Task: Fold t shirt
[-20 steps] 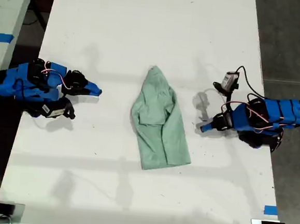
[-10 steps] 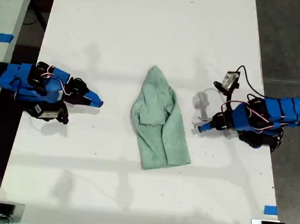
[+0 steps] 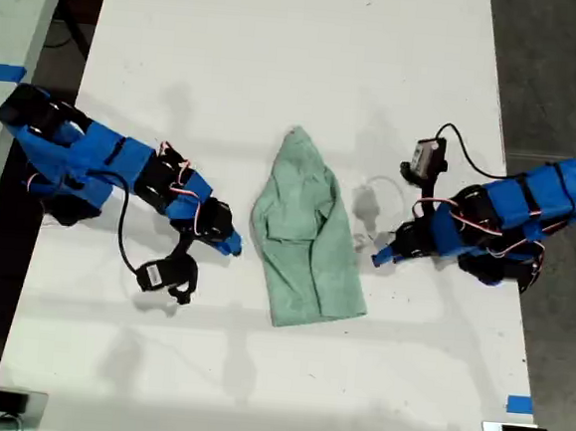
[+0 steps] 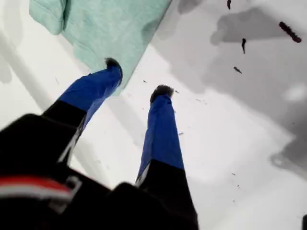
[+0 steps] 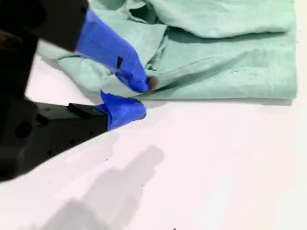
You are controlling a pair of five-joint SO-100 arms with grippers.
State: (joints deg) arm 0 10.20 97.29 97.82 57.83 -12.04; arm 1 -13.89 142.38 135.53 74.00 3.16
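The t shirt [image 3: 306, 237] lies flat on the white bench [image 3: 281, 55], between the two blue arms. It is pale mint green, plain and rumpled. It is already folded narrow, with one sleeve turned in over the body. Its pointed end is toward the exterior view's top and its straight hem toward the exterior view's bottom.

My first gripper [image 3: 377, 256] is beside the t shirt, on the exterior view's right. In the first wrist view my first gripper [image 4: 138, 76] has its fingers [image 4: 160, 134] about half open, with nothing between them. One dark fingertip is at the edge of the t shirt [image 4: 110, 28]. The other fingertip is over bare bench, just beside the cloth. I cannot tell if the first tip touches the fabric or only hangs above it.

My second gripper [image 3: 234, 245] is at the opposite long edge of the t shirt, on the exterior view's left. In the second wrist view my second gripper [image 5: 143, 98] has its fingers [image 5: 110, 48] parted only a little. One fingertip is over the border of the t shirt [image 5: 230, 57], close to the folded sleeve. The other is well above the bench, right at the cloth's edge. The edge of the t shirt runs between the two tips and lies flat, not lifted.
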